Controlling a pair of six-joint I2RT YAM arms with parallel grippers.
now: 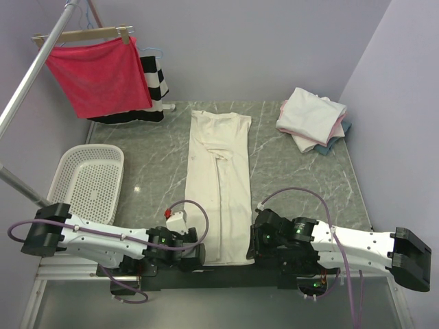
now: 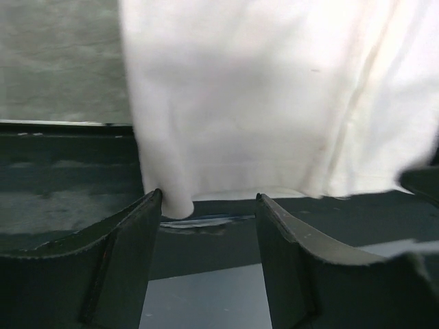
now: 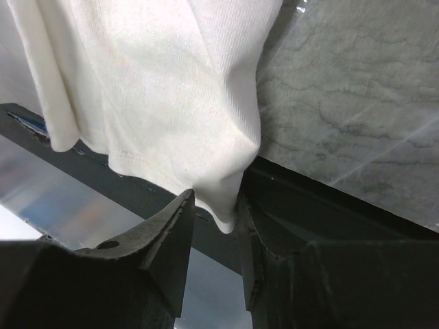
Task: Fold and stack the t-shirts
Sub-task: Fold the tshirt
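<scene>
Two arms reach in from the near edge of the counter (image 1: 302, 171), and each tool sits at a near corner of the one long cream t-shirt (image 1: 221, 178). That shirt is folded into a narrow strip down the middle of the counter, its hem hanging just over the near edge. At the far right corner sits a single stack of folded t-shirts (image 1: 312, 120), cream on top with a pink and a blue layer peeping out beneath; I can count three colours and no more. From above I also see one white basket (image 1: 89, 181) at the left, one red cloth (image 1: 99, 75) on a hanger and one striped garment (image 1: 156, 79) behind it, none of which the wrist views show. Only the wrist views show the fingers. The left tool (image 2: 208, 199) stands wide open, the hem corner brushing one fingertip with nothing clamped. The right tool (image 3: 216, 199) is parted more narrowly, and the other hem corner hangs loosely between its tips, looking unpinched.
</scene>
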